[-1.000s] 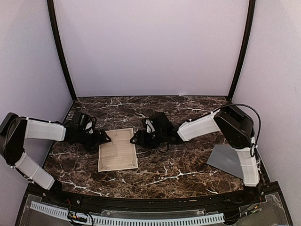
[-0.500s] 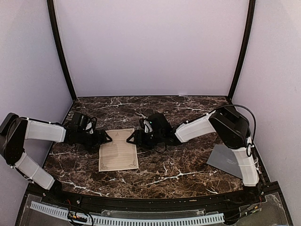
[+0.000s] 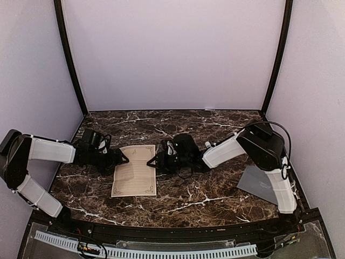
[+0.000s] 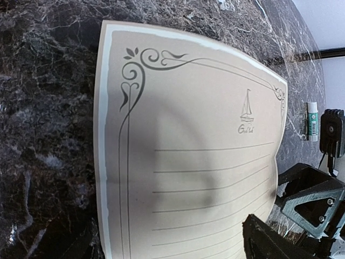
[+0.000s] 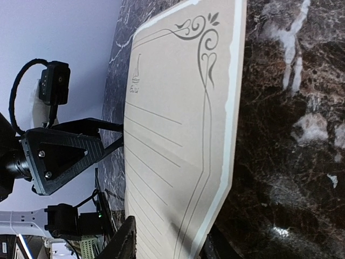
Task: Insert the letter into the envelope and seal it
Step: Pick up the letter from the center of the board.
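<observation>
Cream paper, the letter (image 3: 135, 172) lies on the dark marble table (image 3: 194, 202) between my grippers, its right edge bowed up. My right gripper (image 3: 153, 161) straddles that edge; whether it bites yet I cannot tell. My left gripper (image 3: 123, 157) stands spread at the left edge. I'd pinch the margin only, lift low, and carry toward the grey envelope (image 3: 257, 182), well apart at right.

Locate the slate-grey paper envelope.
Top view: slate-grey paper envelope lies at the marble table's right edge, partly hidden by the right arm's white link, far from the cream bordered letter.
</observation>
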Robot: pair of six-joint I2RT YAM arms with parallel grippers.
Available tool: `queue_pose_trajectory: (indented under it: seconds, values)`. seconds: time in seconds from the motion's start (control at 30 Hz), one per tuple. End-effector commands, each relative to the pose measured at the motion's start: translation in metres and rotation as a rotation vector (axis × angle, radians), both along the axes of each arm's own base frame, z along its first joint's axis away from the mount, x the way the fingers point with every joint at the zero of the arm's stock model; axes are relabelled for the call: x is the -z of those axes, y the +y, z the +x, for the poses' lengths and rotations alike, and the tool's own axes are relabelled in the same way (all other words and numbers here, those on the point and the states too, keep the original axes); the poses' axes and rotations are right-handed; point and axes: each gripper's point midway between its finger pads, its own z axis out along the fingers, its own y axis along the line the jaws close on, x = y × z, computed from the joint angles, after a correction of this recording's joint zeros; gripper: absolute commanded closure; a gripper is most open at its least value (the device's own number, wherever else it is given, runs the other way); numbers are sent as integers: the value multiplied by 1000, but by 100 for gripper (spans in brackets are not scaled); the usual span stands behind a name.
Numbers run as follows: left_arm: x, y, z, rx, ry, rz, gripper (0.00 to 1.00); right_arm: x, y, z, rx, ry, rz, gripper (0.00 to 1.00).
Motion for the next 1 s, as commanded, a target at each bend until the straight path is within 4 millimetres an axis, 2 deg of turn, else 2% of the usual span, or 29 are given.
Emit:
queue_pose_trajectory:
  seconds: [0.0,0.33,0.5,0.6,0.77,0.87,0.97]
  values:
    - [19,4,-25,8,104,14,9,-14,2,0,0,-10,92,66]
    - [15,3,-23,8,85,3,9,-40,-3,1,3,-83,181,100]
    - [1,3,-18,7,26,-1,6,-70,-13,1,10,-174,230,100]
    - [-28,6,-5,9,-91,16,4,-95,-22,1,16,-253,238,100]
    - [-106,8,13,41,-360,17,1,-155,-41,-3,-4,-460,209,100]
    - [-157,-3,16,127,-525,-27,1,-190,-52,-7,-27,-593,169,100]
    - [-205,-23,4,253,-664,-128,1,-226,-65,-17,-66,-703,155,100]
